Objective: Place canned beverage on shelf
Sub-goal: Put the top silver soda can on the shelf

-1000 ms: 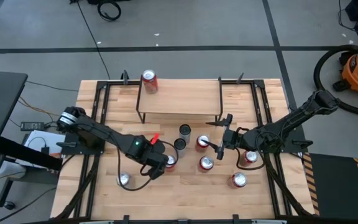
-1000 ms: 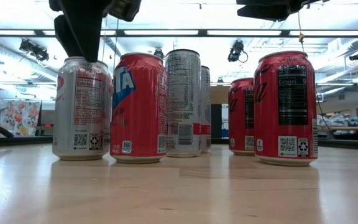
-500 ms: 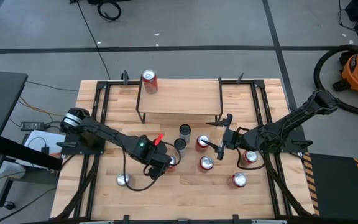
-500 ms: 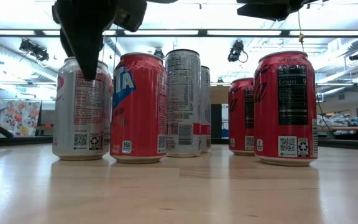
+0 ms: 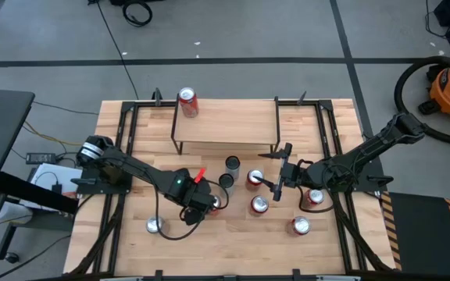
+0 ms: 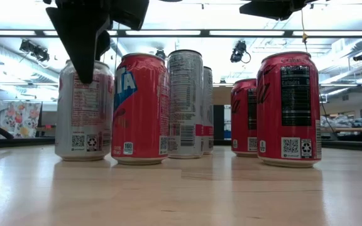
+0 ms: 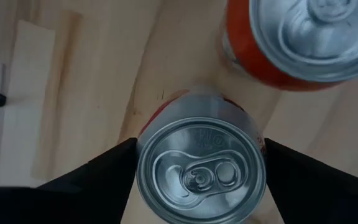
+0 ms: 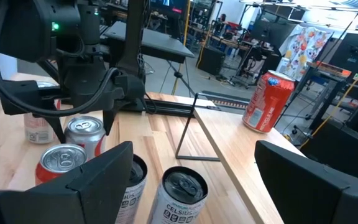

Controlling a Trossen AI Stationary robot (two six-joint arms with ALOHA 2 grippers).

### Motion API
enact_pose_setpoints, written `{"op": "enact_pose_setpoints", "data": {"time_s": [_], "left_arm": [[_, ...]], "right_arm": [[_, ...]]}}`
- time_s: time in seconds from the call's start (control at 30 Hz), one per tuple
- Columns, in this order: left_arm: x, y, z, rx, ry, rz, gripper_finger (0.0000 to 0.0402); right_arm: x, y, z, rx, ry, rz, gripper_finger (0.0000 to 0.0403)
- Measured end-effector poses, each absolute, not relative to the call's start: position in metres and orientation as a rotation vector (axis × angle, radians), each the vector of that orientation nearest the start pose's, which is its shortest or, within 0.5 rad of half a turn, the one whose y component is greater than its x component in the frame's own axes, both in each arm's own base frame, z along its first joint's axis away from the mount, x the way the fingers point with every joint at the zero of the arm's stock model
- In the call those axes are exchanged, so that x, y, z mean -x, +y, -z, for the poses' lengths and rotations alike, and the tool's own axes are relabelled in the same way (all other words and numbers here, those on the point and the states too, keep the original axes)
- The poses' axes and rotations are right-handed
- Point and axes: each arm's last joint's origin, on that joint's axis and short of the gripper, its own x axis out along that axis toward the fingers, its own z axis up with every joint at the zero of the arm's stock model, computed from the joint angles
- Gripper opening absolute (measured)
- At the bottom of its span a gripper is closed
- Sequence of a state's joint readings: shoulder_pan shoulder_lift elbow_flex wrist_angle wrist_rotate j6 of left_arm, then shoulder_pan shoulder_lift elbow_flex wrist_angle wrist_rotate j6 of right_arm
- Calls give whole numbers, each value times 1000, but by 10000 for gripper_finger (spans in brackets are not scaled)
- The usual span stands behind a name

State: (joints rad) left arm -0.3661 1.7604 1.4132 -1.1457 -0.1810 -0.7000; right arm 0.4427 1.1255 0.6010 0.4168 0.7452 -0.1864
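The left gripper (image 5: 207,204) hid most of a silver-and-red can (image 7: 201,167), its fingers (image 7: 95,177) partly closed around it without clear contact. Another red can (image 7: 291,40) stood close at 1 o'clock. The right gripper (image 5: 275,185) waited open among four cans. The shelf (image 5: 225,121), at 12 o'clock, held one can (image 5: 187,101) at its left end.

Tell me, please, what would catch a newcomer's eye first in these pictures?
Probably the left gripper, its fingers flanking a can near the table's front-left. Next, the cluster of cans mid-table, with the right gripper open beside them. One red can already stands on the shelf.
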Motion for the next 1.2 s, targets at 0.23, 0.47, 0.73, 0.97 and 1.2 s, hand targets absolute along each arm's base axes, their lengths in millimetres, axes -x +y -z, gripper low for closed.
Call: {"op": "enact_pose_setpoints", "data": {"time_s": [0.23, 0.47, 0.73, 0.97, 1.2], "left_arm": [[-305, -101, -249, 105, 1400, -297, 305], [-298, -82, -267, 64, 1382, -245, 304], [-292, -50, -320, 40, 1317, -204, 303], [-296, -2, -382, 11, 1207, -222, 302], [-301, 54, -406, -18, 1187, -270, 302]], "right_arm": [[-223, 84, -261, 246, 118, 286, 348], [-222, 84, -261, 248, 121, 286, 348], [-224, 81, -261, 248, 125, 301, 348], [-226, 75, -260, 244, 134, 316, 348], [-226, 74, -260, 249, 136, 307, 348]]}}
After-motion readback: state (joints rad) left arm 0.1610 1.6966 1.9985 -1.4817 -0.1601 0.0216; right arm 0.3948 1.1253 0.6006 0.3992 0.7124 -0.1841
